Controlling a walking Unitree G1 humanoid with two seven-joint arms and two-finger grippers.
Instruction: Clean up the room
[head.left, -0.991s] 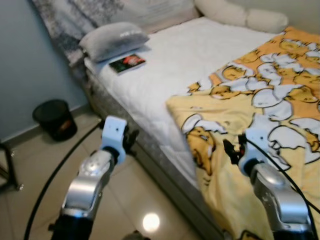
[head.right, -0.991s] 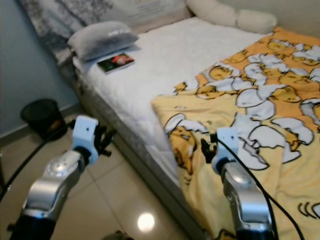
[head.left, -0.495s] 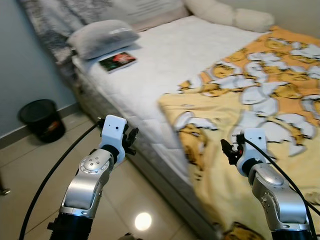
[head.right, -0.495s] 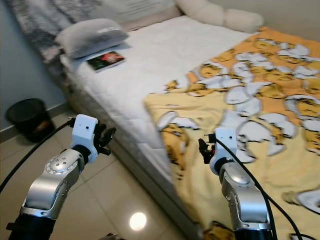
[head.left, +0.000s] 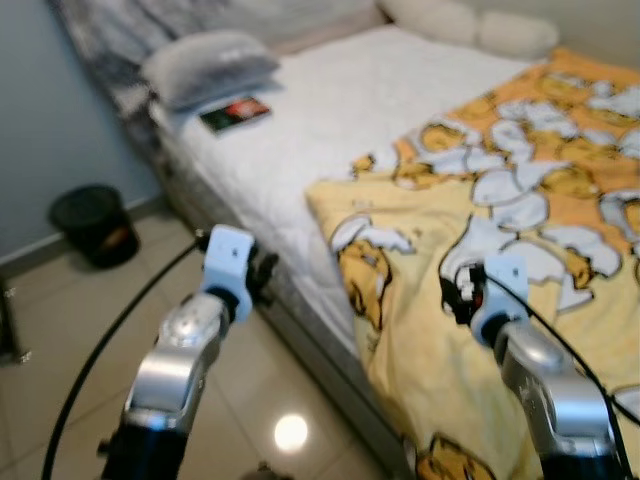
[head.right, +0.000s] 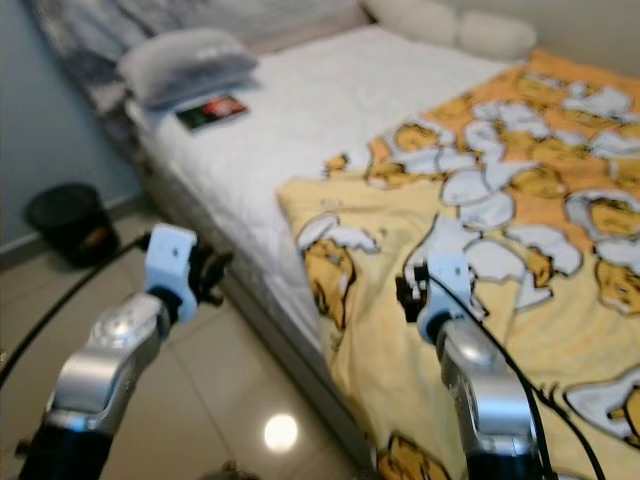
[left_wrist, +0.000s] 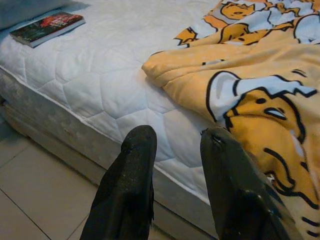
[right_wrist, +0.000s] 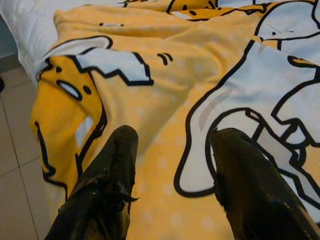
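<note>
The right gripper (right_wrist: 172, 165) hovers with its fingers parted and empty well above the yellow cartoon-print blanket (head.left: 500, 250), which lies rumpled across the bed (head.left: 340, 110) and droops over its near side. The blanket looks soft, light and limp, so it would likely bunch when pulled; its folded corner (left_wrist: 160, 67) seems the best hold. The left gripper (left_wrist: 175, 165), also open and empty, points at the mattress edge, forearm raised over the floor.

Looking into a home bedroom: bed (head.left: 330, 130) lying made with white quilted mattress, grey pillow (head.left: 210, 65) resting at its head, cartoon blanket (head.left: 520, 200) draping over its side, black bin (head.left: 95, 225) standing beside it.
</note>
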